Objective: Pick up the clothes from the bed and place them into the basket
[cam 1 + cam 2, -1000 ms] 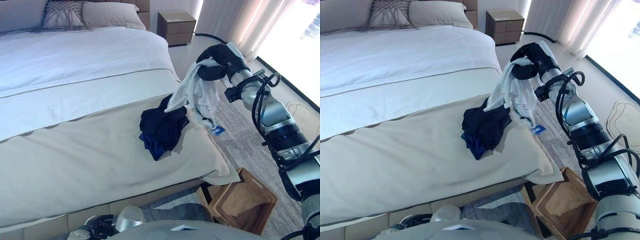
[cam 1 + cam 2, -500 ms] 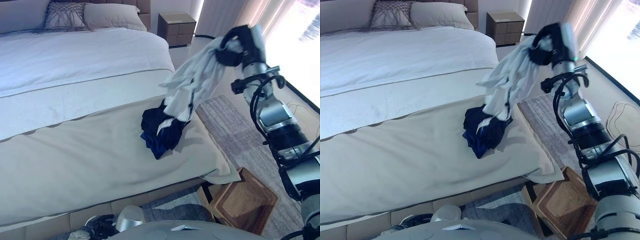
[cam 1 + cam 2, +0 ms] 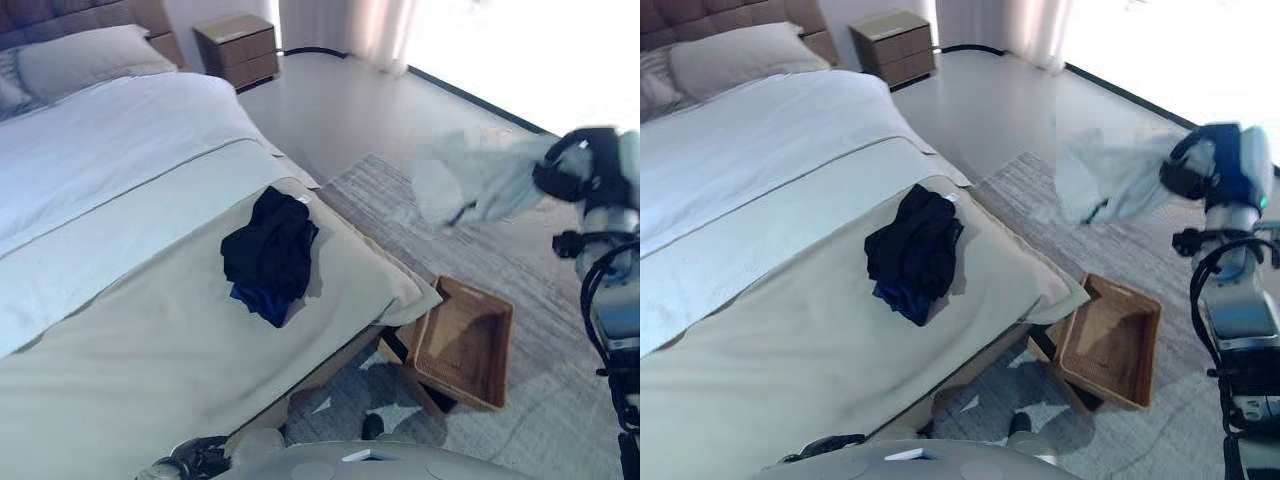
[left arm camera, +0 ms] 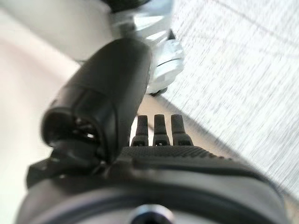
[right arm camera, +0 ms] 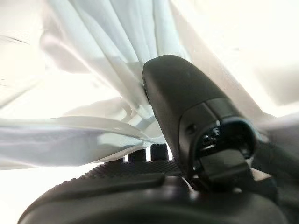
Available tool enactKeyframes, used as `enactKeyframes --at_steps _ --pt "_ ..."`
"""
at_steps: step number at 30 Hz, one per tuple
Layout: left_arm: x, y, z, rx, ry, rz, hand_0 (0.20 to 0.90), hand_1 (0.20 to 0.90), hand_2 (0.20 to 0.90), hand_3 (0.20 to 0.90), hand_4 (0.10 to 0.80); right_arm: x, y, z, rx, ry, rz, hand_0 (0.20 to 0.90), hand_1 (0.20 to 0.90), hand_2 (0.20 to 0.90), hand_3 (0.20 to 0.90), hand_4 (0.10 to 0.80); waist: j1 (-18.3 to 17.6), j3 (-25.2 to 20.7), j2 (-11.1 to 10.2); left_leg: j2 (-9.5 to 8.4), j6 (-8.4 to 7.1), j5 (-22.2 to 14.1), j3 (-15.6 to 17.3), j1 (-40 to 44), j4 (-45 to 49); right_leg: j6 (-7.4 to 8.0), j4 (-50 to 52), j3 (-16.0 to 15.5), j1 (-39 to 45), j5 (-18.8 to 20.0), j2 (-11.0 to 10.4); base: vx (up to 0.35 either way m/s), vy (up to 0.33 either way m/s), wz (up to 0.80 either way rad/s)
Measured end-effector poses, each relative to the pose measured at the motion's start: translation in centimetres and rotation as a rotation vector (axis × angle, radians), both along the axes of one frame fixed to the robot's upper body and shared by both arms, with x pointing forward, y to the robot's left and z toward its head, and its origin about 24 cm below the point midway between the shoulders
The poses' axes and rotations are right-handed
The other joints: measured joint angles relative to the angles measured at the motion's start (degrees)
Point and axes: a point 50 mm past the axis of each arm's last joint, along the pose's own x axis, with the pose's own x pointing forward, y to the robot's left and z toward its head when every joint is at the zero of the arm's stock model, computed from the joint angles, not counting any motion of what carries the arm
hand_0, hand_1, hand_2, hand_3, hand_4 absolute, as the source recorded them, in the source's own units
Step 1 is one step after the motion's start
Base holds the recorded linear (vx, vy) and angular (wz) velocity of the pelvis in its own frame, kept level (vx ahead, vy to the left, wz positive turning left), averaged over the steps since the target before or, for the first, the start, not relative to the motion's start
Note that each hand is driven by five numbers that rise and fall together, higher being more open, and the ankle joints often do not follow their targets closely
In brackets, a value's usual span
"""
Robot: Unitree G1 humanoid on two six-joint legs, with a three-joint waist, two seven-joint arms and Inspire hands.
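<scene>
Clothes come first in our left eye view: a pale shirt [image 3: 480, 180] hangs in the air above the grey rug [image 3: 560, 300], gripped at one end by the right robot hand [image 3: 565, 165], whose fingers curl round the cloth. A dark heap of clothes [image 3: 268, 255] lies on the beige cover of the bed [image 3: 120, 340], near its foot corner. The brown wicker basket [image 3: 465, 340] sits on the floor just beside that corner, below the hanging shirt and apart from it.

In the right eye view we see the same layout, with a pillow [image 3: 740, 50] at the head of the bed and a wooden nightstand [image 3: 898, 45] beyond it.

In the left wrist view we find the left robot hand [image 4: 159, 135] with its fingers straight and holding nothing, the rug past them.

In the right wrist view we see the thumb pressed against bunched white cloth that fills the space around the right robot hand.
</scene>
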Motion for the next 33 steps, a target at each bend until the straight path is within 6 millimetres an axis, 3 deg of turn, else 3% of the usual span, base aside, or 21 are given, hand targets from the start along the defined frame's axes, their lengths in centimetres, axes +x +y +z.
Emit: enactKeyframes --at_steps 4,10,11,12,17,21,26,33 --pt "1.9 -0.8 0.2 -0.019 -0.06 -0.01 0.9 0.9 0.9 0.9 0.8 -0.3 -1.3 -3.1 -0.01 0.161 -0.059 0.3 0.3 0.3 0.2 0.1 -1.1 0.4 2.0 0.99 -0.24 0.1 1.1 -0.8 0.0 -0.18 0.0 1.2 -1.6 0.2 1.1 -0.095 -0.095 -0.18" --pt "6.4 -2.8 1.2 -0.067 -0.187 -0.091 0.9 0.9 0.9 0.9 0.8 -0.2 -4.0 -4.3 0.015 0.226 -0.23 0.3 0.3 0.3 0.2 0.1 -1.1 3.2 4.4 1.49 -0.91 1.5 1.0 -4.2 0.3 -0.62 0.0 1.3 -5.0 1.6 1.7 -0.181 -0.097 -0.03" --pt "7.5 -3.1 1.6 -0.073 -0.215 -0.109 0.9 0.9 0.9 0.9 0.8 0.1 -4.5 -4.1 0.023 0.226 -0.269 0.728 0.728 0.728 0.7 0.6 -1.1 4.2 4.7 1.49 -0.9 1.8 1.0 -5.1 0.3 -0.64 0.2 1.4 -6.0 2.0 1.8 -0.191 -0.098 -0.02" --pt "8.5 -3.5 1.9 -0.079 -0.245 -0.122 0.9 0.9 0.9 0.9 0.8 0.5 -4.9 -3.9 0.032 0.23 -0.303 0.9 0.9 0.9 0.9 0.8 -1.1 5.4 4.9 1.47 -0.75 2.3 1.0 -5.9 0.3 -0.72 0.3 1.4 -6.9 2.4 1.8 -0.215 -0.126 -0.03" --pt "12.1 -4.6 3.4 -0.102 -0.344 -0.157 0.9 0.9 0.9 0.9 0.8 1.7 -6.1 -4.1 0.033 0.322 -0.453 0.9 0.9 0.9 0.9 0.8 -0.2 10.1 6.2 1.45 -0.95 3.2 0.9 -9.0 0.3 -0.95 0.3 1.4 -9.9 3.2 1.7 -0.19 -0.117 0.0" --pt "15.1 -4.8 5.2 -0.101 -0.437 -0.194 0.9 0.9 0.9 0.9 0.8 2.1 -7.2 -3.4 0.079 0.352 -0.571 0.9 0.9 0.9 0.9 0.8 1.0 14.9 8.9 1.35 -0.84 3.9 0.7 -11.4 0.3 -1.16 0.3 1.3 -12.2 3.7 1.7 -0.109 -0.108 0.01" --pt "17.0 -3.6 7.2 -0.084 -0.53 -0.205 0.9 0.9 0.9 0.9 0.8 2.8 -7.1 -1.9 0.087 0.292 -0.616 0.9 0.9 0.9 0.9 0.8 1.4 18.9 10.1 1.2 -0.78 4.4 0.7 -13.1 0.3 -1.33 0.4 1.3 -13.9 4.3 1.5 -0.072 -0.042 -0.01" --pt "17.8 -3.5 8.2 -0.102 -0.585 -0.21 0.9 0.9 0.9 0.9 0.8 4.4 -5.7 1.1 0.078 0.162 -0.552 0.9 0.9 0.9 0.9 0.8 1.1 20.2 10.2 0.51 -0.78 4.4 1.0 -14.2 0.3 -1.33 0.6 1.7 -15.3 4.3 0.7 -0.002 0.043 -0.03"
